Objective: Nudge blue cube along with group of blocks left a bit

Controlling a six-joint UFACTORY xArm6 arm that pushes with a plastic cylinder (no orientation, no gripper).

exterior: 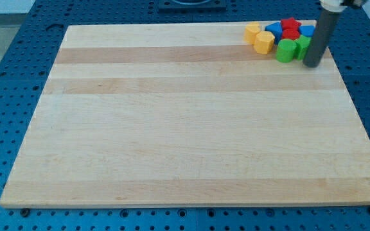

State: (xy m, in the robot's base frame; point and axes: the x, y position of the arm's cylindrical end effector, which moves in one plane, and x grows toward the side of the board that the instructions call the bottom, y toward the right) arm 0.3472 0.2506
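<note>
My rod comes down from the upper right corner of the frame, nearly upright with a slight lean, and my tip [313,64] rests on the surface at the right edge of the block cluster — just beside the green blocks, seemingly touching the nearer one. There are no jaws on this arm, only the plain dark rod, so nothing is held. The cluster sits tight against the top edge in the upper right of the frame: a blue cube [307,31] at its far right, partly hidden behind the rod; a red block [290,27] just to its left; another blue block [274,29] further left; two yellow blocks [254,31] and [264,42] at the cluster's left end; and two green blocks [286,50] and [302,45] along its lower side. The surface [185,141] is a pale wooden board with lengthwise grain bands. Around it lies a blue perforated bench [18,77] dotted with regular holes.
</note>
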